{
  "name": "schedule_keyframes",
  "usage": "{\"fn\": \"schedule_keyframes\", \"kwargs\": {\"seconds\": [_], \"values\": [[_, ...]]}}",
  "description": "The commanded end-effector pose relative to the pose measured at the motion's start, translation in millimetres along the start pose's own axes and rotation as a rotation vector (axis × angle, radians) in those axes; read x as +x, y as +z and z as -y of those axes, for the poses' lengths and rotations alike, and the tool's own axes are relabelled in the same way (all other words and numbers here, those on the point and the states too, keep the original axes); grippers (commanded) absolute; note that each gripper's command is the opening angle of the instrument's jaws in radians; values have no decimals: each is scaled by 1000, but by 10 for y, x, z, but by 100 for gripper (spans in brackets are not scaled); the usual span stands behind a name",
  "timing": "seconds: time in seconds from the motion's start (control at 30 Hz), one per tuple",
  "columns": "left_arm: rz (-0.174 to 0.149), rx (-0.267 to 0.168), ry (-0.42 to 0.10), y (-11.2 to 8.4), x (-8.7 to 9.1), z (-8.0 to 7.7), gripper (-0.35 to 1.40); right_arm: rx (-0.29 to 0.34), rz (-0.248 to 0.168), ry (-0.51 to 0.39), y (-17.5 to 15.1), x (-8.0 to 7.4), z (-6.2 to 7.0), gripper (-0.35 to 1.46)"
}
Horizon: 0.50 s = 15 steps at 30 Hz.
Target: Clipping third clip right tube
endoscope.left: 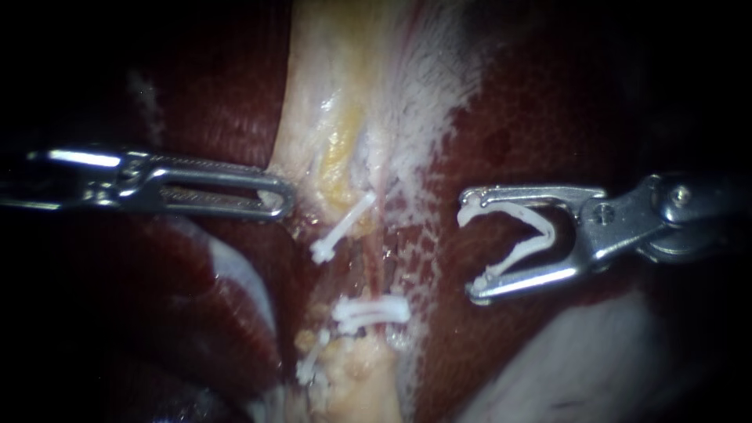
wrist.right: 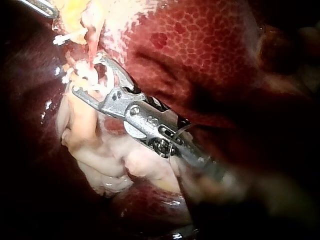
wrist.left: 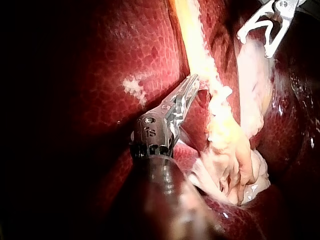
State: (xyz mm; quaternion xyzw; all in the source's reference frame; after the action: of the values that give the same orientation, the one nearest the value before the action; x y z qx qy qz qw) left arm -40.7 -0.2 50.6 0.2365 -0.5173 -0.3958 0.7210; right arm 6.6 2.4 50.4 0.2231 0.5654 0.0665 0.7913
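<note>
1. Over to the right instrument (endoscope.left: 472, 254): spread wide at the jaws and carrying an open clip (endoscope.left: 521, 252), one white leg seated against each jaw, mouth gaping forward.
2. Straight ahead of that mouth, past a stretch of liver (endoscope.left: 517, 133): the tube (endoscope.left: 381, 266), thin and reddish, well apart from the tips. Not reached yet.
3. Lying crosswise to the jaws' line of reach, so probably calls for a plain straight advance to bring it into the mouth.
4. Sitting on the tissue: a slanted clip (endoscope.left: 342, 228) beyond the tube, towards the left instrument's tips, and a second clip (endoscope.left: 372, 311) off to the lower jaw's side, set across the strands. Looks like bare tube between the two.
5. Far side, the left instrument (endoscope.left: 278, 200): closed at the jaws, tips against the edge of the pale tissue (endoscope.left: 337, 86). Cannot tell whether a fold is caught.
6. About level for nearness to the tube, but only the right one loaded.
7. No tray or dish anywhere.
</note>
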Motion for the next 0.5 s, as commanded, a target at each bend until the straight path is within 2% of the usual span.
{"fn": "schedule_keyframes", "kwargs": {"seconds": [0.03,0.3,0.5], "values": [[0,0,0,0,0,0,-35,0,0,0,0,0,0,60],[-2,5,-3,-6,-6,1,-35,13,1,-7,13,-11,3,60],[-4,9,-11,-24,-20,0,-35,18,4,103,31,-26,1,60]]}}
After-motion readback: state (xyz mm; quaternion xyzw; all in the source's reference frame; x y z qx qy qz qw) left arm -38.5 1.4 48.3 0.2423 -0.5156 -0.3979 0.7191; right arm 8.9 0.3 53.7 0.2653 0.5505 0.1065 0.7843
